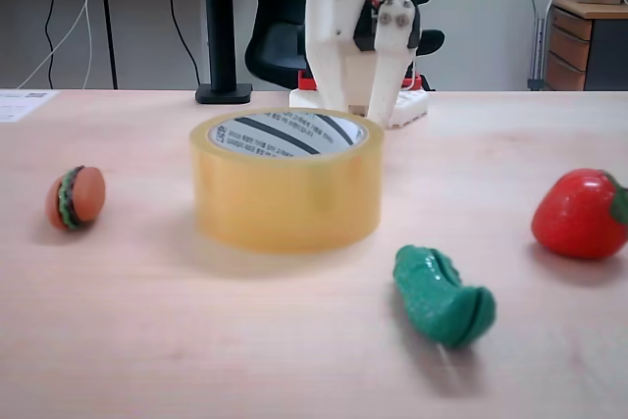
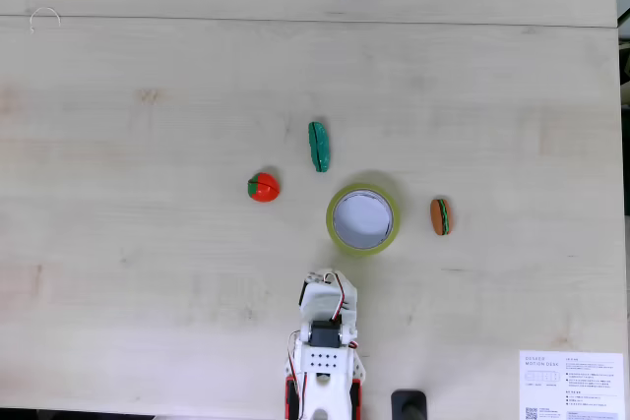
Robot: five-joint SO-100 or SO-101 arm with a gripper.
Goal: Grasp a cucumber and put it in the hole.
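Reaching comes first: in the top-down fixed view the stubby dark-green plastic toy cucumber lies on the pale wooden surface, just up-left of the yellowish tape roll's hole. White end effector, grip state unclear, should open, then straddle its narrow width.

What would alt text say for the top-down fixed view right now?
Seen from above, the cucumber lies untouched on the pale table, just up-left of the tape roll. A strawberry lies left of the roll, a toy burger right, with the gripper folded below.
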